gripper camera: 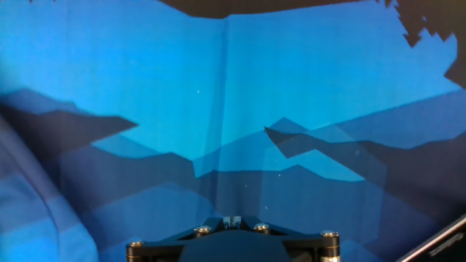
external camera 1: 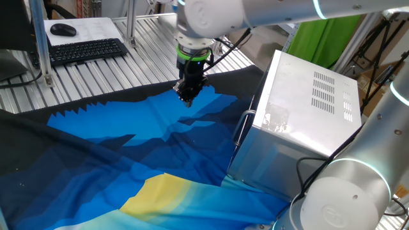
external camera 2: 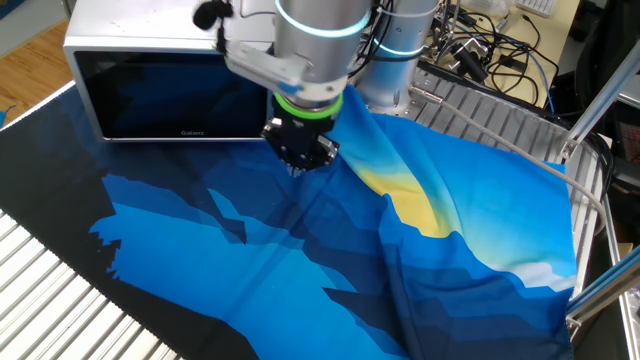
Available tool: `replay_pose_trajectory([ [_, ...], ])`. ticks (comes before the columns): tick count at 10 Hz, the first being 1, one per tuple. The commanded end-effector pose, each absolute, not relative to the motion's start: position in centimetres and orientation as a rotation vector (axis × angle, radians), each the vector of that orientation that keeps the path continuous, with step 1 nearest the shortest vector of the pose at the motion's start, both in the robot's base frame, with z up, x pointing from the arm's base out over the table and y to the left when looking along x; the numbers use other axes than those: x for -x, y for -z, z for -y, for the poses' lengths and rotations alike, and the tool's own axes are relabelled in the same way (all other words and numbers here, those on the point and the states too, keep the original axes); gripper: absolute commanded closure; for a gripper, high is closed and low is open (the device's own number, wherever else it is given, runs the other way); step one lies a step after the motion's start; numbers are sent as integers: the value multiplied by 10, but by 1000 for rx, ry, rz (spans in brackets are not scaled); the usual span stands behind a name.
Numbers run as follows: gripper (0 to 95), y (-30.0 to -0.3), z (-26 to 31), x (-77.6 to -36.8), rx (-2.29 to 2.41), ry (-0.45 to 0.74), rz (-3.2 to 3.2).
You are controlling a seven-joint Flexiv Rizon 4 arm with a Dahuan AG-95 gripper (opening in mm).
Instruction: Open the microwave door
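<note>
Hand view: fingers [gripper camera: 231, 221] shut together, holding nothing, pointing down at blue patterned cloth [gripper camera: 291, 87]. One fixed view: gripper [external camera 1: 188, 96] hangs over the cloth, well apart from the microwave [external camera 1: 307, 108]. Beyond it, microwave door [external camera 1: 246, 137] closed, handle bar [external camera 1: 241, 130] upright, facing the gripper.

Single arm reaches in from 1 o'clock in one fixed view, wrist vertical. Gripper [external camera 1: 187, 99] [external camera 2: 303, 164] points straight down, jaws fully closed, nothing between them. In hand view, fingertips [gripper camera: 231, 220] meet at 6 o'clock of frame.
</note>
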State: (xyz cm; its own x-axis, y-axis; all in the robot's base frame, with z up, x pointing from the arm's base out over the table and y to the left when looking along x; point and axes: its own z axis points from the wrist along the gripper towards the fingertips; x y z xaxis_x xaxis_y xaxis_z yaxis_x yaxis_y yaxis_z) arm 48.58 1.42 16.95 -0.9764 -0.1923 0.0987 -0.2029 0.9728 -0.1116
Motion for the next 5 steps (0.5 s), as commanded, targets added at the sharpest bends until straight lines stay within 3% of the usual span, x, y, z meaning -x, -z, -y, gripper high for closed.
replay_pose_trajectory([
  [1, 950, -167, -11, -479, -350, -228, 3001],
  [5, 950, -158, -3, -472, -355, -218, 3017],
])
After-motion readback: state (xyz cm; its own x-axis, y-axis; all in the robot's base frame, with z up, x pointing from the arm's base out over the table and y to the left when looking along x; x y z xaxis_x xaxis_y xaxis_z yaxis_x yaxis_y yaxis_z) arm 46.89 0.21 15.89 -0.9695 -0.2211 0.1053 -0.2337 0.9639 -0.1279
